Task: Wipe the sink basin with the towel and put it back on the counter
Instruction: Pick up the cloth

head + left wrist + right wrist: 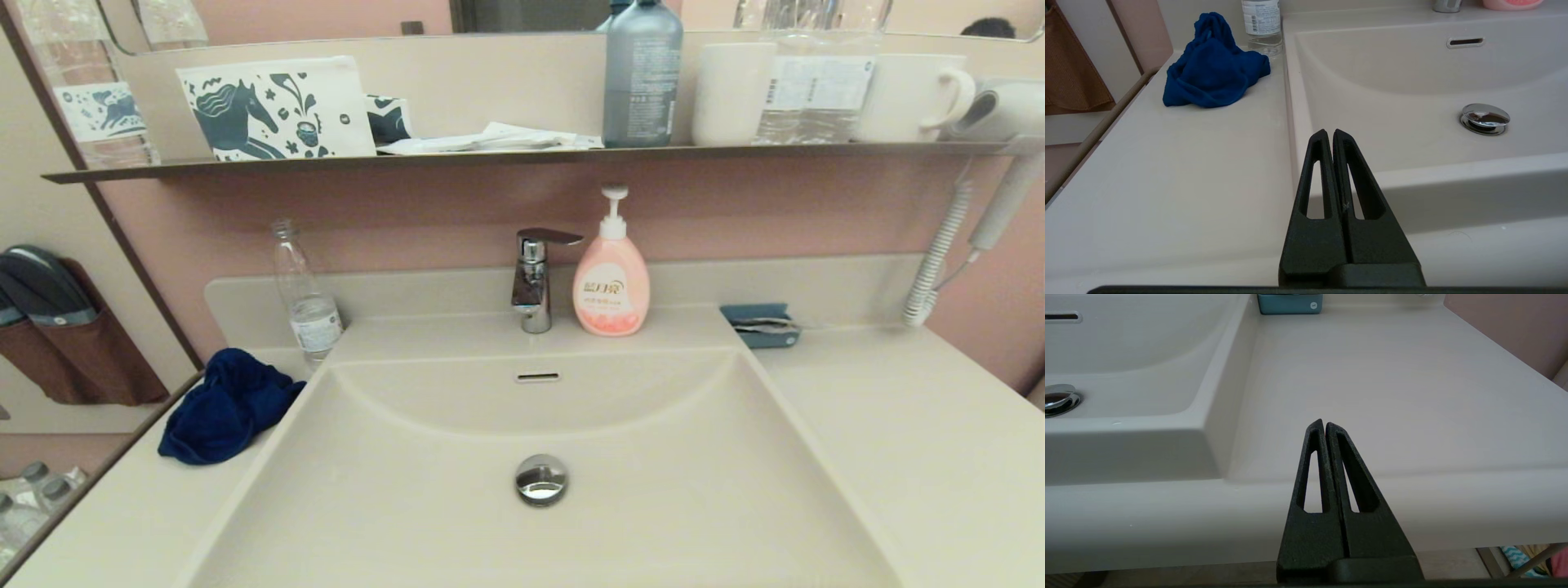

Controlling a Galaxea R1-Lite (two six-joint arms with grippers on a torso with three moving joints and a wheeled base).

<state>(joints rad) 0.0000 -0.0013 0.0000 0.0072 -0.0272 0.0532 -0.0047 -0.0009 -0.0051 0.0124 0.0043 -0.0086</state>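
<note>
A crumpled dark blue towel (227, 406) (1212, 71) lies on the counter (898, 425) left of the sink basin (637, 457), next to the basin's rim. The basin is cream-beige, with a chrome drain plug (540, 478) (1485, 118) and a slot overflow (537, 376). Neither arm shows in the head view. My left gripper (1331, 132) is shut with nothing in it, low at the front of the counter by the basin's front left corner, well short of the towel. My right gripper (1324, 424) is shut and empty at the counter's front edge, right of the basin.
A chrome faucet (532, 278) and a pink soap pump bottle (611, 278) stand behind the basin. A clear water bottle (306, 294) is beside the towel. A small teal box (761, 325) sits at the back right. A dark-edged shelf (522, 155) above carries bottles, mugs and a pouch.
</note>
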